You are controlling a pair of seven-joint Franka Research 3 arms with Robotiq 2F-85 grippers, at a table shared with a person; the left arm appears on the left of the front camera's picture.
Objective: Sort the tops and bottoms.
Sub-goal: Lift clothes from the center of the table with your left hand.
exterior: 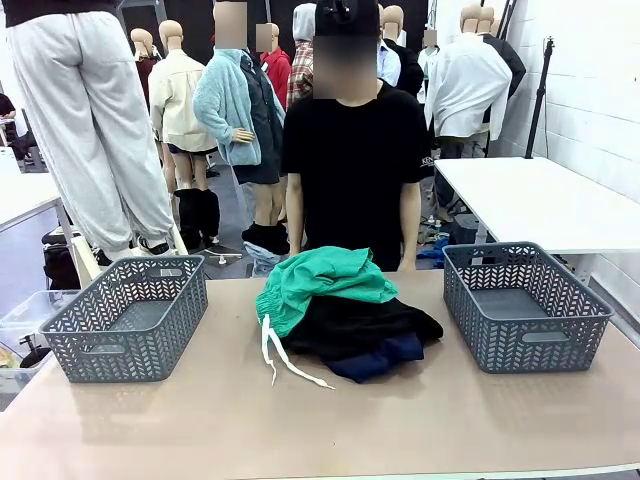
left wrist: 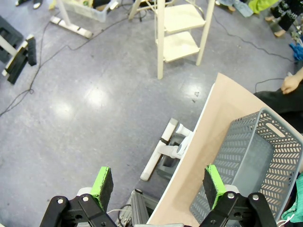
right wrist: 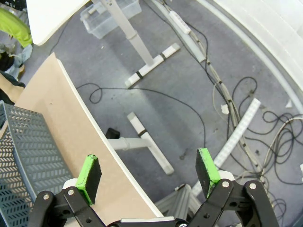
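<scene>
**Position of the work.** The bottoms (exterior: 322, 280) lie on top of a pile at the middle of the table (exterior: 200, 420), between the left basket (exterior: 128, 318) and the right basket (exterior: 526, 306). They rest on a black garment (exterior: 365, 325) and a dark navy one (exterior: 388, 355). A person (exterior: 350, 150) stands at the far edge, directly behind the pile.

**Orientation.** The bottoms lie roughly crosswise, along the line between the two baskets. The gathered waist points toward the robot's left. The white drawstring (exterior: 285, 362) trails from the waist toward the near edge.

**Gripper state.** The left gripper (left wrist: 158, 183) has its jaws spread wide and holds nothing. It hangs beyond the left end of the table, looking down at the floor (left wrist: 85, 104), with the left basket between it and the pile. The right gripper (right wrist: 147, 176) is likewise spread and empty, off the right end above the floor cables (right wrist: 265, 127), with the right basket between it and the pile.

**Governing relation.** Both arms must travel inward past their own basket. Because the waist and drawstring face left, the left arm appears the better placed.
</scene>
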